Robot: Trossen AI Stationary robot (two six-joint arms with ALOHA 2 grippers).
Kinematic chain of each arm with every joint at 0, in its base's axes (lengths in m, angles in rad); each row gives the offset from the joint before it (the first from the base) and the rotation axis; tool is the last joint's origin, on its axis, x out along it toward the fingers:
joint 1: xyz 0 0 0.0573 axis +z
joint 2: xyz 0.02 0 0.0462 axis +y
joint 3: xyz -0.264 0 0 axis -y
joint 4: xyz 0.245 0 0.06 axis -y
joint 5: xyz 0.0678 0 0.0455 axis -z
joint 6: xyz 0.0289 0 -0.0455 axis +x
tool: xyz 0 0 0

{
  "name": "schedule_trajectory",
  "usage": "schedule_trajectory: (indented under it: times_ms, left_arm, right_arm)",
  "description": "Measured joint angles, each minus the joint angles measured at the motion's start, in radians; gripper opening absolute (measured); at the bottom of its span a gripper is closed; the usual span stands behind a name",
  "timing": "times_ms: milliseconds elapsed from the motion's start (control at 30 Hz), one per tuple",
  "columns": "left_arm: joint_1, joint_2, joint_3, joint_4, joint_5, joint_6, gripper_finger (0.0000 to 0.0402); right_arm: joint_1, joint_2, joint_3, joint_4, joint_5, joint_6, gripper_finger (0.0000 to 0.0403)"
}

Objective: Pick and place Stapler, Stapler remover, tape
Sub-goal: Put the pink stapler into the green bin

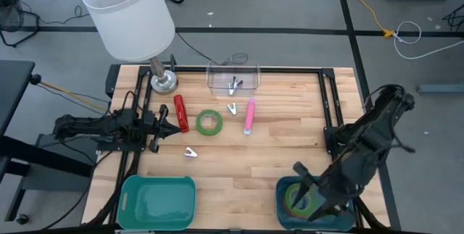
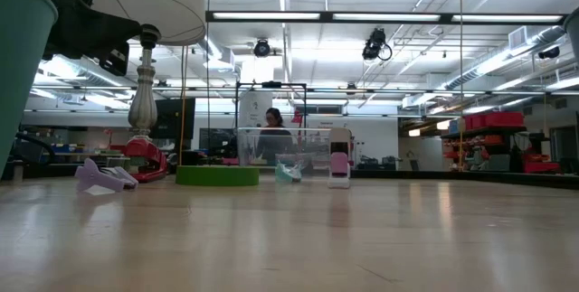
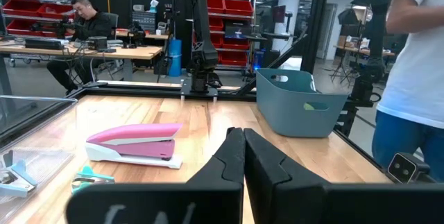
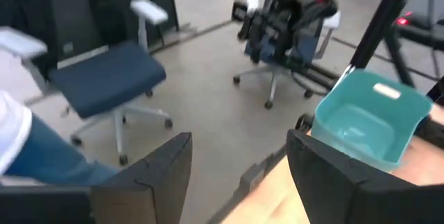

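Note:
A green tape ring (image 1: 209, 122) lies flat on the table between a red stapler (image 1: 180, 113) and a pink stapler (image 1: 249, 115). One staple remover (image 1: 232, 109) lies by the pink stapler and another (image 1: 190, 152) nearer the front. More tape (image 1: 296, 201), green with a red-pink edge, lies in the right teal bin (image 1: 281, 190), partly hidden by my right arm. My right gripper (image 1: 310, 190) hangs open and empty above that bin. My left gripper (image 1: 163, 124) is shut at the table's left side, pointing level toward the red stapler, touching nothing.
A clear box (image 1: 233, 78) at the far edge holds a third staple remover. A lamp (image 1: 130, 13) stands at the far left corner. A second teal bin (image 1: 158, 201) sits at the front left. People are in the room beyond the table.

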Motion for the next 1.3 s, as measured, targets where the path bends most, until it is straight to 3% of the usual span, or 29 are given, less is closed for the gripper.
schedule_trajectory:
  times_ms: [267, 533, 1067, 1300]
  left_arm:
    - [0.0, 0.0, 0.0, 0.0, 0.0, 0.0, 0.0003]
    - [0.0, 0.0, 0.0, 0.0, 0.0, 0.0, 0.0003]
    - [0.0, 0.0, 0.0, 0.0, 0.0, 0.0, 0.0003]
    - [0.0, 0.0, 0.0, 0.0, 0.0, 0.0, 0.0003]
  right_arm:
    - [-0.042, 0.0, 0.111, -0.036, -0.093, 0.053, 0.0235]
    - [-0.113, 0.0, 0.116, -0.026, -0.246, 0.152, 0.0235]
    - [-0.182, 0.0, 0.116, 0.018, -0.266, 0.182, 0.0235]
    - [-0.217, 0.0, 0.116, 0.077, -0.358, 0.302, 0.0235]
